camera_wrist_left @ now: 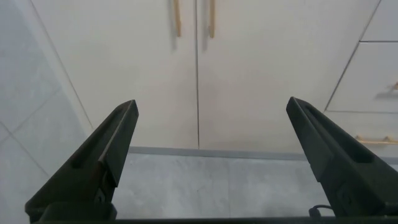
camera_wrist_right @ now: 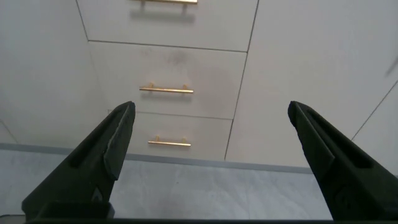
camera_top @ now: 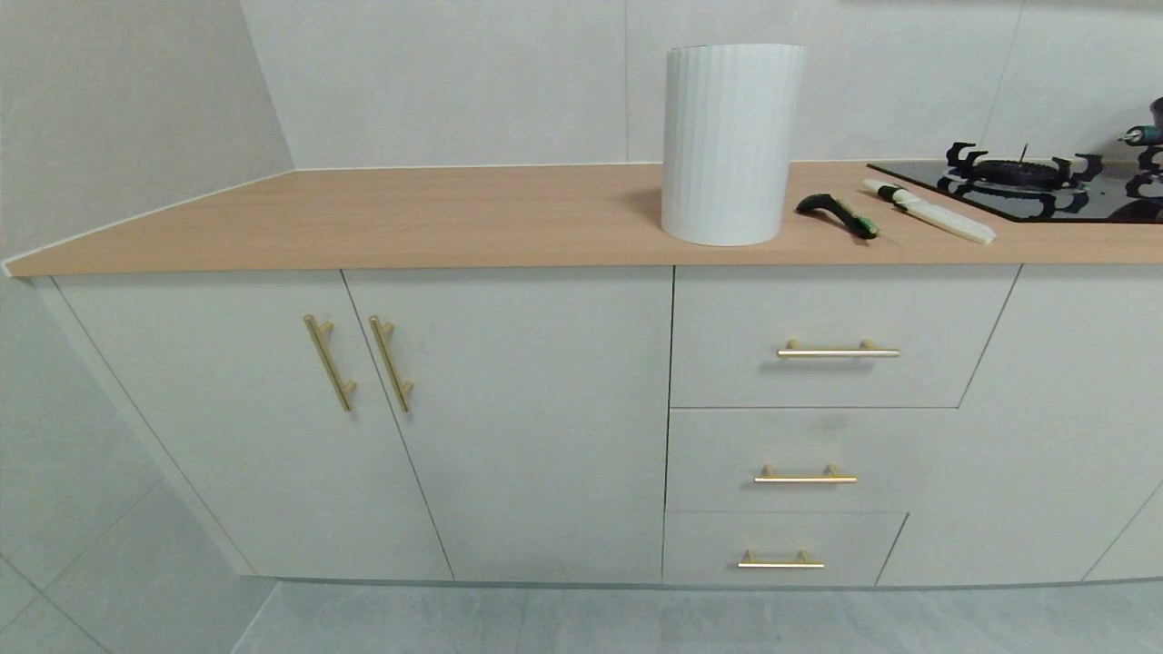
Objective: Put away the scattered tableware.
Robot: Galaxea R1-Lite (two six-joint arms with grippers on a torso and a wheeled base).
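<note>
Left claw (camera_wrist_left: 211,107) and right claw (camera_wrist_right: 211,109) both agape — black utensil (camera_top: 837,215), white utensil (camera_top: 929,212) on countertop (camera_top: 409,218) beside white canister (camera_top: 730,145)

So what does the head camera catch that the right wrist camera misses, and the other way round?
Only the head view: the wooden counter, a white ribbed container, a black and green utensil, a long white utensil, the stove and the two cupboard doors. Only the right wrist view: the right gripper, open and empty. Both: the middle drawer and bottom drawer with gold handles, and the grey floor.
</note>
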